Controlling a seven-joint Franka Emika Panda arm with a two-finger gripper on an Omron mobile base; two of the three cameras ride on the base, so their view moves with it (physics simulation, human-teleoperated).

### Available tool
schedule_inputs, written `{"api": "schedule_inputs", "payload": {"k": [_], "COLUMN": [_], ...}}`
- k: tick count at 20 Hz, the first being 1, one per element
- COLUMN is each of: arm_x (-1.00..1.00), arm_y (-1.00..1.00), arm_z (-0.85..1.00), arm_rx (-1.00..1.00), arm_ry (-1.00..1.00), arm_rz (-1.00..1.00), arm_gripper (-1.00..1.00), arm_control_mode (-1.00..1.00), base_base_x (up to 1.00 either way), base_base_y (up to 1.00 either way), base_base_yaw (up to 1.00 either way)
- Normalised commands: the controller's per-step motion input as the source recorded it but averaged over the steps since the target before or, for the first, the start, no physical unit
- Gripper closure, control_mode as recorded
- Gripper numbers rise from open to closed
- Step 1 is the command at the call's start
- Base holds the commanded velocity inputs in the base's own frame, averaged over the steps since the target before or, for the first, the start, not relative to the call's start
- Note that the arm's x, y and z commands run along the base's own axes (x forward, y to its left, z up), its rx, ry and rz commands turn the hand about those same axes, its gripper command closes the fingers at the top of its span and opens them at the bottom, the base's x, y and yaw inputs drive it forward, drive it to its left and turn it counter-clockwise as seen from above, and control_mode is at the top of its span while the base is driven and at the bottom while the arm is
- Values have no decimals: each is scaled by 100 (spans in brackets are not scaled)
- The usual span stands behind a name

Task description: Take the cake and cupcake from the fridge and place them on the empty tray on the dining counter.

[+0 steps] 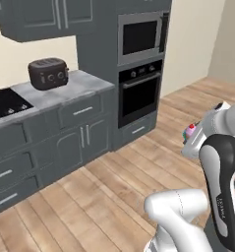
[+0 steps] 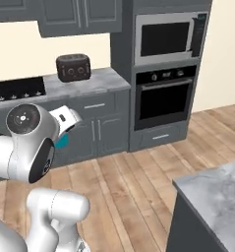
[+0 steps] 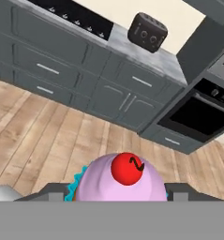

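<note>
Presently: small round cupcake [image 3: 120, 183], pink frosting, red cherry, teal-blue wrapper, pinched between the jaws of the white arm's gripper [image 3: 118, 194] and carried above the wooden floor. Grey-white marbled dining worktop [image 2: 215, 197] lies lower right in the right base view, well apart.

Dark toaster [image 1: 48, 73] sits on the grey marbled worktop [image 1: 74, 88], beside the black hob [image 1: 6, 104]. Built-in oven [image 1: 139, 92] stands under the microwave [image 1: 140, 38]; wood plank floor [image 1: 114, 197].

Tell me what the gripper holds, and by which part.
The gripper holds the cupcake, its fingers at the two sides of the teal wrapper base, with the pink frosting and red cherry facing the hand camera.
</note>
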Motion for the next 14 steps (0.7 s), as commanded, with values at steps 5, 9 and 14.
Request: {"api": "schedule_inputs", "payload": {"k": [5,9,14], "arm_x": [0,0,0], "arm_y": [0,0,0], "arm_z": [0,0,0], "arm_rx": [0,0,0], "arm_ry": [0,0,0], "arm_rz": [0,0,0], "arm_gripper": [100,100,100], "arm_control_mode": [100,100,100], "base_base_x": [-29,-41,-38], "base_base_y": [-18,-20,-23], "base_base_yaw": [-53,-57,-56]}}
